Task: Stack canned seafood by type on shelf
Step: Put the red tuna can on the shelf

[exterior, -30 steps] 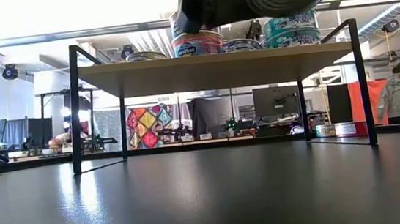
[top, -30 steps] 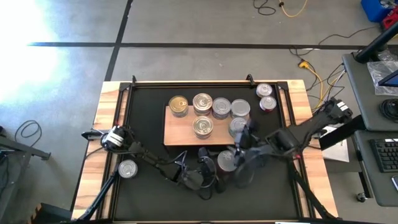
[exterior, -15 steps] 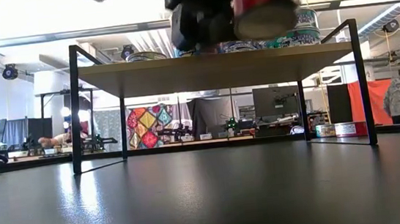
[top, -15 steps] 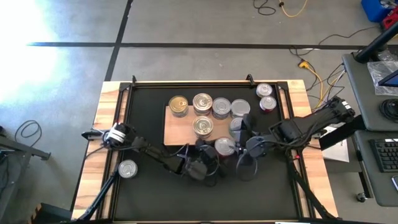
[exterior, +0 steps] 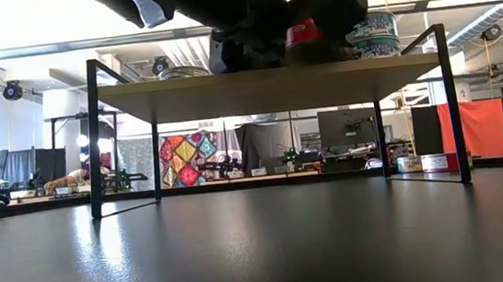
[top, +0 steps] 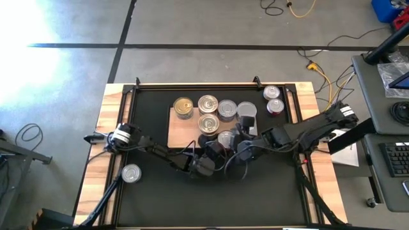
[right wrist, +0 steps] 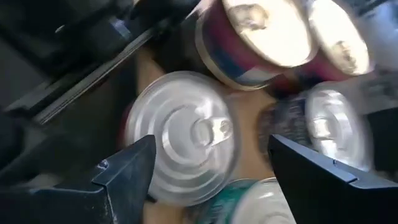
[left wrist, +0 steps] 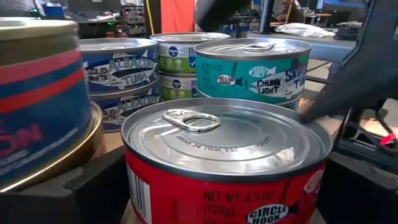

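Observation:
The shelf (top: 182, 135) is a pale wood board on black legs, also seen in the low view (exterior: 181, 85). Several tins stand on it, some stacked: a gold-lidded one (top: 183, 107), silver-lidded ones (top: 208, 103), a teal-labelled one (left wrist: 252, 68) and blue-labelled ones (left wrist: 118, 68). My left gripper (top: 222, 143) reaches level over the shelf's near edge, shut on a red-labelled tin (left wrist: 224, 162). My right gripper (right wrist: 205, 168) hovers open above that tin, slanting down from the right, touching nothing. My left gripper holds the red-labelled tin by its round side wall (left wrist: 140, 193), one finger (left wrist: 93, 186) on each side. The fingers come level from the table's near side. The tin (exterior: 303, 36) is upright, lid up, at board height; whether its base rests on the shelf I cannot tell.
Two tins (top: 273, 99) stand on the black mat to the right of the shelf. One silver-lidded tin (top: 131, 172) sits on the black mat at the left. Both arms crowd the shelf's near right part.
My left gripper has carried the red-labelled tin from over the mat toward the table's far edge, onto the shelf's near part. The tin, tipped before, now stands upright and lower. My right gripper has gone toward the table's left, following the tin.

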